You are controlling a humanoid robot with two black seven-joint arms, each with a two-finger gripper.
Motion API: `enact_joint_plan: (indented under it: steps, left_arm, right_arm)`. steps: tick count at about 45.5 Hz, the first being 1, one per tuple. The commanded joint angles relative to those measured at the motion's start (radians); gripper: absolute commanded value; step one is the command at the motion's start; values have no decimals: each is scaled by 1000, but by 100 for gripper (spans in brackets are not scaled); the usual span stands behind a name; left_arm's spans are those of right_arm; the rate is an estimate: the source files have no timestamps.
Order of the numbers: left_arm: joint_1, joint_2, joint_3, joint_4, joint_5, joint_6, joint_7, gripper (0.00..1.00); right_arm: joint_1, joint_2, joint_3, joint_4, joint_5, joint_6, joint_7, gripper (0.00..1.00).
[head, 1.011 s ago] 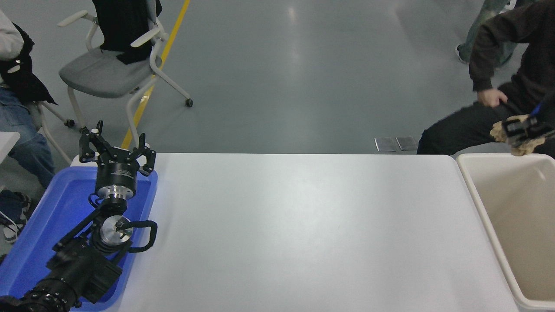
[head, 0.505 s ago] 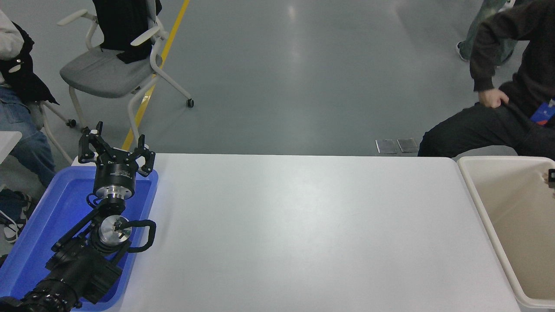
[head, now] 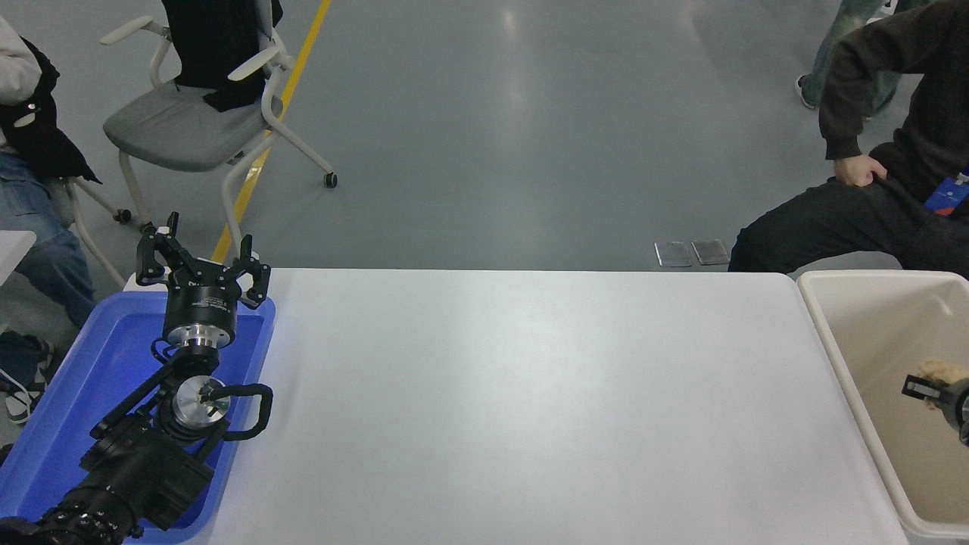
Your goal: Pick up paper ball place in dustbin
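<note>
Inside the dustbin (head: 863, 333) off the bench's right edge, right gripper (head: 933, 387) fingers clamp the paper ball (head: 939, 371); left gripper (head: 203, 261) parked far-left, fingers apart.

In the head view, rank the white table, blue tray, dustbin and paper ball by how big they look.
1. White table.
2. Blue tray and dustbin: not ranked, since both are cut off by the picture's edges.
3. Paper ball, partly hidden by the right gripper over the dustbin.

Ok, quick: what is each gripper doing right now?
Left gripper: open, empty, parked over the blue tray.
Right gripper: mostly out of frame in the dustbin, closed on the paper ball, lowering it.
</note>
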Motion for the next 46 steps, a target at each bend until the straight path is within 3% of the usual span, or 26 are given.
enact_joint_plan:
  steps: [1, 30, 41, 46]
  left_arm:
    - [0, 0, 0, 0, 0, 0, 0, 99]
    - [0, 0, 0, 0, 0, 0, 0, 99]
    - [0, 0, 0, 0, 0, 0, 0, 99]
    - [0, 0, 0, 0, 0, 0, -2, 99]
  right_arm:
    - [-39, 36, 57, -24, 4, -55, -1, 100]
    - [-12, 31, 303, 25, 7, -56, 1, 100]
    - [-19, -7, 795, 184, 17, -56, 1, 100]
    - [-70, 0, 1048, 325, 120, -46, 1, 100]
